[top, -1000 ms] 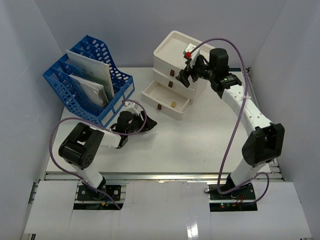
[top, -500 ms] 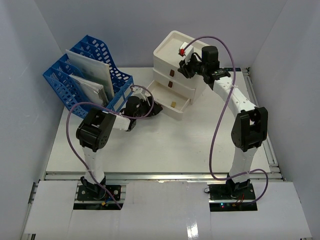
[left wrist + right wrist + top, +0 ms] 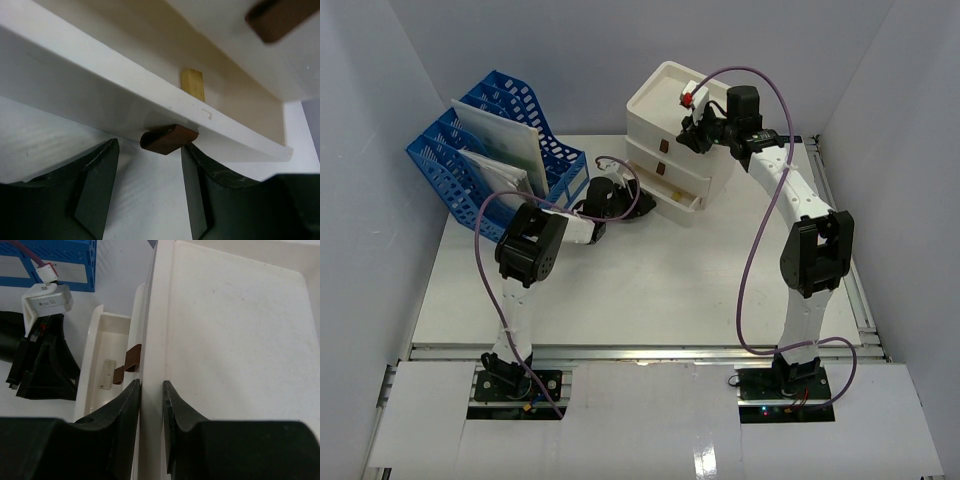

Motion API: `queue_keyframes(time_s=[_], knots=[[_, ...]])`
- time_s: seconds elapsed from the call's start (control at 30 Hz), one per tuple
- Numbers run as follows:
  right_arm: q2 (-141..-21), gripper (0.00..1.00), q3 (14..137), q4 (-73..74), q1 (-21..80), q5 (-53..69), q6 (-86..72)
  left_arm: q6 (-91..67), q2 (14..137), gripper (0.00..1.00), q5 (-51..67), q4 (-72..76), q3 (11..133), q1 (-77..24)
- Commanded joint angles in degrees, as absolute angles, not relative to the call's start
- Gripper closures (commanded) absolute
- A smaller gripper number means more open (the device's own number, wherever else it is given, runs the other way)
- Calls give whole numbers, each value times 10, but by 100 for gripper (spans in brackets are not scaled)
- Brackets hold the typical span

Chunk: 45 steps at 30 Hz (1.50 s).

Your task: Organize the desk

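The left pincer (image 3: pixel 150 149) stands released, jaws either side of the brown handle (image 3: pixel 169 139) of the bottom drawer (image 3: pixel 75 75), which sticks partly out with a yellow piece (image 3: pixel 192 84) inside. The right pincer (image 3: pixel 150 390) is clenched on the front rim of the box (image 3: pixel 240 340), likely to steady it. The desk (image 3: pixel 670 290) beneath looks nearly tidy; shutting that drawer seems what is left. The rack (image 3: pixel 500 150) stands close to the left pincer; open room lies toward the near edge.

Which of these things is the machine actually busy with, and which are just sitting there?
In use: desk, drawer box, its open bottom drawer, left end effector at the handle, right end effector clamping the box rim.
Just there: blue file rack, papers.
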<state>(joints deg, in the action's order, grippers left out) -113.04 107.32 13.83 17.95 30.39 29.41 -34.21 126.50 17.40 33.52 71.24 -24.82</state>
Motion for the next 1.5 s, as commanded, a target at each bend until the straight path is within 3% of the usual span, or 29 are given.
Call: queue_keyframes(time_s=[0.0, 0.5, 0.93, 1.47], knots=[[-1150, 81, 1084, 201, 192, 360, 298, -364, 1292, 36, 137, 373, 790, -244], [-1147, 82, 1080, 222, 191, 367, 306, -426, 1394, 32, 131, 369, 927, -243], [-1152, 80, 1089, 223, 188, 356, 295, -400, 1244, 33, 111, 465, 682, -227], [-1160, 81, 1084, 224, 188, 361, 294, -457, 1350, 33, 115, 372, 886, -226]])
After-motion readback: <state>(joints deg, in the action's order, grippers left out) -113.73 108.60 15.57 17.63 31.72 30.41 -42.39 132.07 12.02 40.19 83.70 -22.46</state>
